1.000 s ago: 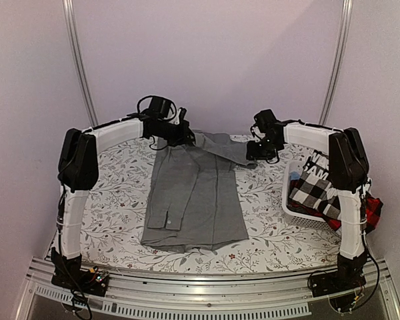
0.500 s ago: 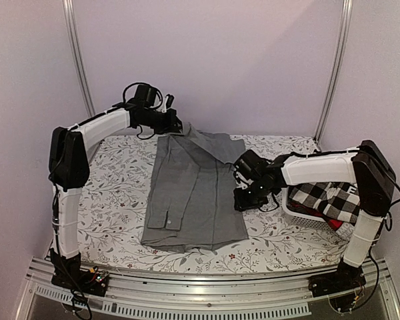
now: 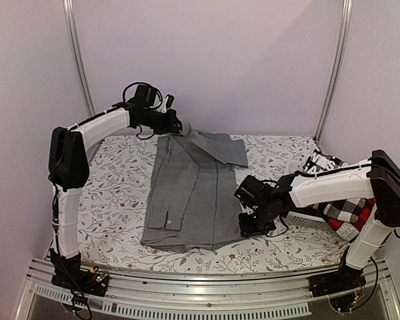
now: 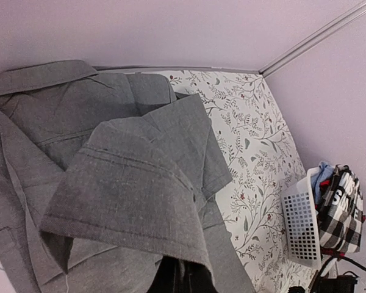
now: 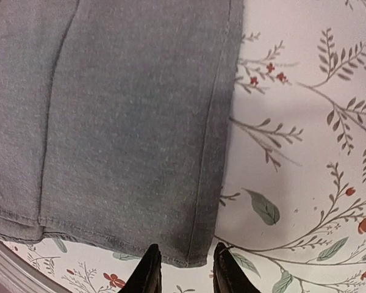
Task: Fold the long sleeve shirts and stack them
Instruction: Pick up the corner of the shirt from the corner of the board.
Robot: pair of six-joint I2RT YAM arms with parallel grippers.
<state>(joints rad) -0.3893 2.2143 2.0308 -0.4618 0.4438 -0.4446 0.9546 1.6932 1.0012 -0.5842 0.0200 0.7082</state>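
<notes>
A mid-grey collared shirt (image 3: 193, 193) lies lengthwise on the flowered table, with its right sleeve folded across the top. My left gripper (image 3: 178, 127) is at the far collar end. In the left wrist view it (image 4: 183, 279) is shut on the shirt's cuffed sleeve (image 4: 128, 201), which drapes over the fingers. My right gripper (image 3: 251, 225) is low at the shirt's near right hem corner. In the right wrist view it (image 5: 186, 271) is open, with its fingertips (image 5: 149, 268) on either side of that corner (image 5: 198, 253).
A white perforated basket (image 4: 299, 223) stands at the right edge. It holds a black-and-white checked shirt (image 3: 347, 213) and a red-and-black one (image 3: 365, 208), partly hidden by my right arm. The table's near edge (image 3: 200, 267) lies just beyond the hem.
My right arm has swung from the far right of the shirt down to its near right hem corner. My left gripper lifted the sleeve at the collar end, then stayed still.
</notes>
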